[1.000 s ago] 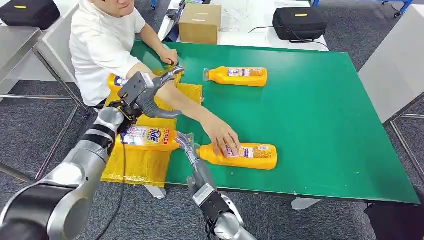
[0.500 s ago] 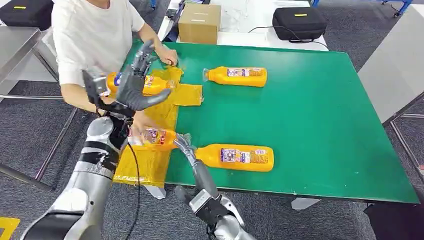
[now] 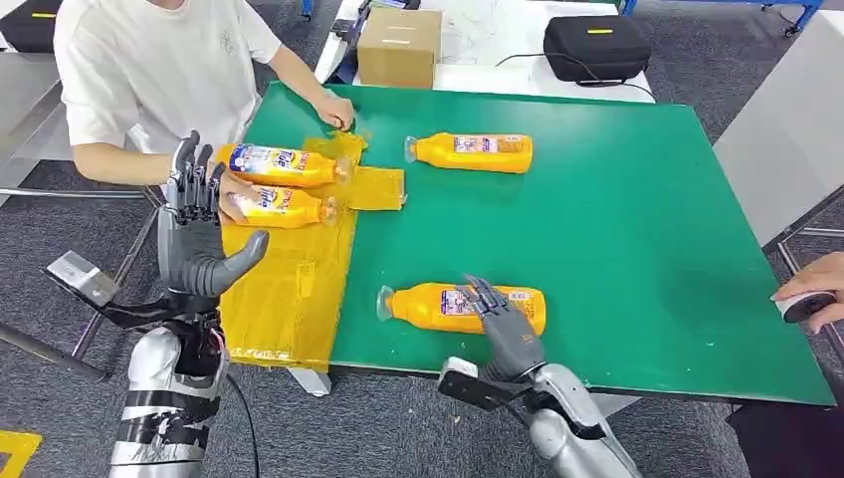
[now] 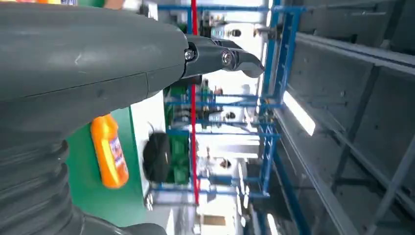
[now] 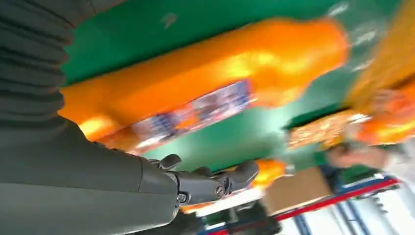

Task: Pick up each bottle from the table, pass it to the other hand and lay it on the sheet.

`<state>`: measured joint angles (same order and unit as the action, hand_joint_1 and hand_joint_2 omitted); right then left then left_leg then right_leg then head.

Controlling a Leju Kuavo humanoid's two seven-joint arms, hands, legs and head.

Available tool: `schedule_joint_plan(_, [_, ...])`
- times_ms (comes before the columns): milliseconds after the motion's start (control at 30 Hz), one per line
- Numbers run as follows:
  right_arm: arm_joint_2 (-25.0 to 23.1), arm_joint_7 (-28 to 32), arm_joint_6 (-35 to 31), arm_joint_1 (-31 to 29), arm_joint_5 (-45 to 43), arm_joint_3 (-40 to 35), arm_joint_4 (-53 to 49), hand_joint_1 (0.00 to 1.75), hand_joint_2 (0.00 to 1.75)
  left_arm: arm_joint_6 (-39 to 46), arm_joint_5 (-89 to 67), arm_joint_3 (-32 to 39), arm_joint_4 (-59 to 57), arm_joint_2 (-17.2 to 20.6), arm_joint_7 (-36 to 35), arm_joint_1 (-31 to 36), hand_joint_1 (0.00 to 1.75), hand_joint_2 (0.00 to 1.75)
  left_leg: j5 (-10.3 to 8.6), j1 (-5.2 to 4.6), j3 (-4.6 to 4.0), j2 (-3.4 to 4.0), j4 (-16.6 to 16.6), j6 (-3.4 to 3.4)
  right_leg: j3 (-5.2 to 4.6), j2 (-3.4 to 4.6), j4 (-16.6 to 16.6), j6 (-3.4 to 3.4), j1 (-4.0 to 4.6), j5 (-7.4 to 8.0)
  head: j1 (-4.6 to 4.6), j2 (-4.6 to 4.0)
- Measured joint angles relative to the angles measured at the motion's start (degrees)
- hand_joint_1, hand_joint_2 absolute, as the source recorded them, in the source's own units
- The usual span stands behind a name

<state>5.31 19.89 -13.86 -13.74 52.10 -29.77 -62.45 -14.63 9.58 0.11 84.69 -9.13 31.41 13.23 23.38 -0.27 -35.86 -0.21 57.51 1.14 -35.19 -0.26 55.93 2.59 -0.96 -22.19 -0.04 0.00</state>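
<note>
Two orange bottles (image 3: 280,163) (image 3: 282,205) lie side by side on the yellow sheet (image 3: 289,289) at the table's left edge. A third bottle (image 3: 438,305) (image 5: 205,93) lies near the front edge, cap to the left. My right hand (image 3: 504,321) (image 5: 161,183) hovers open over this bottle's body; whether it touches is unclear. A fourth bottle (image 3: 470,151) (image 4: 108,152) lies farther back on the green table (image 3: 637,229). Beside the sheet, my left hand (image 3: 199,239) (image 4: 98,63) is raised with its fingers spread, and it holds nothing.
A person in a white shirt (image 3: 149,70) stands at the table's left, one hand (image 3: 231,195) on the nearer sheet bottle, the other (image 3: 336,108) at the sheet's far corner. Another person's hand (image 3: 811,299) shows at the right edge. A cardboard box (image 3: 398,45) and black bag (image 3: 595,45) sit behind.
The person slid the bottle up the sheet to lie beside the other one. My left hand drew back off the sheet and rose. My right hand moved from the near bottle's cap to its body.
</note>
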Motion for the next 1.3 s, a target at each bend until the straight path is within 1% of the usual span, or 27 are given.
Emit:
schedule_joint_plan(100, [1.5, -0.8, 0.4, -2.1, 1.3, 1.2, 2.3, 0.0, 1.75, 2.0, -1.7, -0.1, 1.7, -0.2, 0.7, -1.7, 0.0, 1.75, 0.0, 0.01, 0.0, 0.01, 0.0, -0.01, -0.01, 0.0, 0.0, 0.0, 0.01, 0.0, 0.0, 0.0])
schedule_joint_plan(167, [2.1, -0.8, 0.6, -5.0, 1.5, 2.5, 5.4, 0.0, 1.75, 3.3, -1.8, -0.3, 2.2, -0.6, 0.8, -3.0, 0.0, 1.75, -0.01, 0.02, 0.01, 0.02, 0.0, -0.01, -0.02, 0.0, 0.0, 0.0, 0.01, 0.0, 0.0, 0.0])
schedule_joint_plan(200, [2.2, -0.6, 1.7, -6.8, 0.8, 2.9, 7.0, 0.0, 1.75, 4.5, -2.0, -0.5, 2.2, -0.8, 0.8, -3.6, 0.0, 1.75, -0.02, 0.02, 0.02, 0.03, 0.0, 0.0, -0.02, 0.01, 0.0, 0.0, 0.02, 0.0, 0.0, 0.0])
schedule_joint_plan(267, [2.4, 0.6, 4.3, -10.1, -1.0, 4.1, 11.1, 0.0, 1.75, 7.8, -3.3, -1.4, 2.2, -1.2, 0.7, -4.3, 0.0, 1.75, -0.05, 0.01, 0.02, 0.02, 0.0, 0.03, -0.01, 0.0, 0.0, 0.01, 0.01, 0.02, 0.0, 0.0])
schedule_joint_plan(333, [2.5, 1.0, 4.6, -13.3, -1.1, 4.5, 14.6, 0.0, 1.75, 10.1, -4.2, -2.3, 2.0, -1.4, 0.5, -4.8, 0.0, 1.75, -0.06, 0.0, 0.01, 0.01, 0.0, 0.04, -0.01, 0.0, 0.0, 0.03, 0.0, 0.03, 0.0, 0.0])
schedule_joint_plan(433, [2.5, 1.0, 4.7, -17.6, -0.1, 4.7, 18.9, 0.0, 1.75, 12.1, -5.4, -3.8, 1.5, -1.5, 0.7, -5.3, 0.0, 1.75, -0.06, 0.0, 0.01, 0.01, 0.0, 0.04, 0.0, 0.0, 0.0, 0.04, 0.0, 0.04, -0.02, 0.0])
schedule_joint_plan(533, [1.8, 0.9, 7.0, -20.4, -0.1, 4.7, 22.2, 0.0, 1.75, 13.1, -5.7, -4.6, 1.4, -1.5, 1.1, -5.3, 0.0, 1.75, -0.06, 0.01, 0.01, -0.01, 0.0, 0.04, 0.0, -0.01, 0.0, 0.04, 0.0, 0.04, 0.0, 0.0])
schedule_joint_plan(733, [0.5, -0.6, 8.0, -22.9, 0.2, 4.0, 27.0, 0.0, 1.75, 13.5, -5.9, -5.4, 1.2, -1.4, 1.0, -5.1, 0.0, 1.75, -0.05, 0.01, 0.01, 0.01, 0.0, 0.03, -0.02, 0.0, 0.0, 0.03, 0.01, 0.03, -0.02, 0.0])
schedule_joint_plan(900, [-0.6, -0.5, 12.2, -24.0, -1.0, 3.3, 31.4, 0.0, 1.75, 12.5, -6.1, -6.5, 0.3, -1.3, 0.8, -5.0, 0.0, 1.75, -0.05, 0.02, 0.0, 0.01, 0.0, 0.03, -0.02, 0.0, 0.0, 0.02, 0.01, 0.03, 0.0, 0.0])
schedule_joint_plan(1167, [-0.9, -0.5, 16.0, -26.6, -1.2, 1.2, 35.6, 0.0, 1.75, 12.0, -6.0, -6.7, -1.2, -0.7, 0.7, -4.8, 0.0, 1.75, -0.05, 0.01, 0.03, 0.01, 0.0, 0.04, 0.0, 0.0, 0.0, 0.03, 0.01, 0.03, 0.0, 0.0])
schedule_joint_plan(1200, [-0.9, -0.5, 16.1, -26.9, -1.1, 0.9, 35.9, 0.16, 1.75, 12.0, -6.0, -6.7, -1.4, -0.6, 0.7, -4.7, 0.0, 1.75, -0.05, 0.01, 0.04, 0.01, 0.0, 0.04, 0.0, 0.0, 0.0, 0.03, 0.01, 0.03, 0.0, 0.0])
schedule_joint_plan(1233, [-0.9, -0.5, 16.1, -27.1, -0.9, 0.6, 36.3, 1.75, 1.75, 12.0, -6.0, -6.7, -1.6, -0.5, 0.7, -4.6, 0.0, 1.75, -0.05, 0.01, 0.04, 0.01, 0.0, 0.04, 0.0, 0.0, 0.0, 0.03, 0.01, 0.03, 0.0, 0.0])
schedule_joint_plan(1300, [-0.9, -0.5, 16.0, -27.5, -0.6, 0.0, 36.8, 1.75, 1.75, 11.9, -6.1, -6.7, -2.0, -0.4, 0.7, -4.4, 0.0, 1.75, -0.05, 0.01, 0.05, 0.01, 0.0, 0.04, 0.0, 0.0, 0.0, 0.03, 0.01, 0.03, 0.0, 0.0])
